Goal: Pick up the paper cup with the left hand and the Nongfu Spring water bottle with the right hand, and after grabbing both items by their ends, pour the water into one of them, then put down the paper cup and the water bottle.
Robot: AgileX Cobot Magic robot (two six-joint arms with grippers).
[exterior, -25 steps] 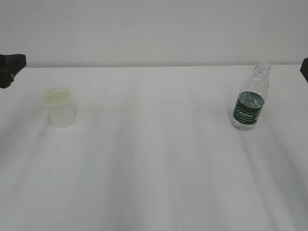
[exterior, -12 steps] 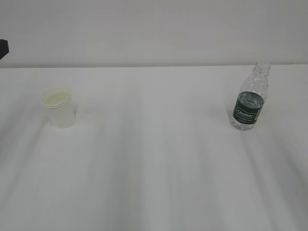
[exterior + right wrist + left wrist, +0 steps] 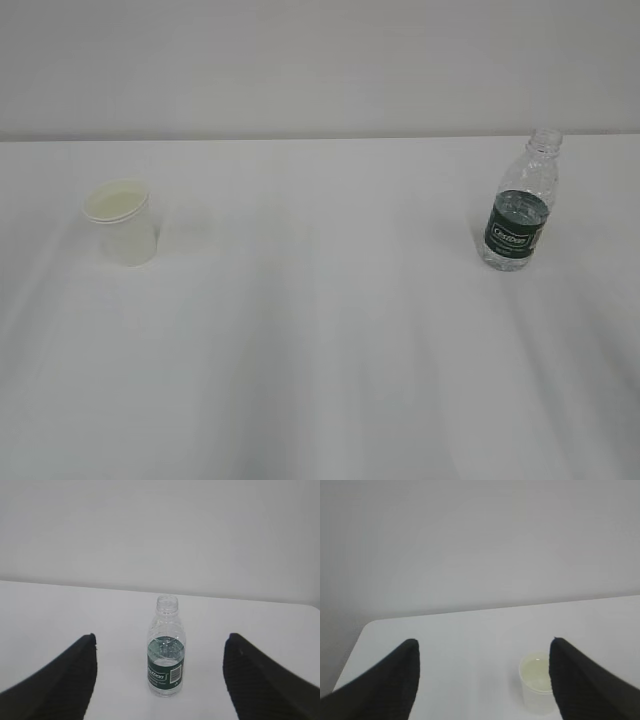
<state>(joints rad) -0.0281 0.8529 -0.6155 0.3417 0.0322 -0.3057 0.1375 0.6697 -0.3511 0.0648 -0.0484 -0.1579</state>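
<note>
Paper cup (image 3: 122, 222) stands upright on the tabletop (image 3: 320, 330) at the left, and the uncapped Nongfu Spring water bottle (image 3: 519, 203) stands well apart at the right. Your left hand (image 3: 482, 680) and right hand (image 3: 159, 675) both gape wide and hold nothing. Heads up: the cup sits off-center between the left fingers, so you might clip and tip it.

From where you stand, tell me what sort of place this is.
Probably a robot test bench, not a kitchen: a bare white table against a blank wall, with only a paper cup and an uncapped water bottle.
</note>
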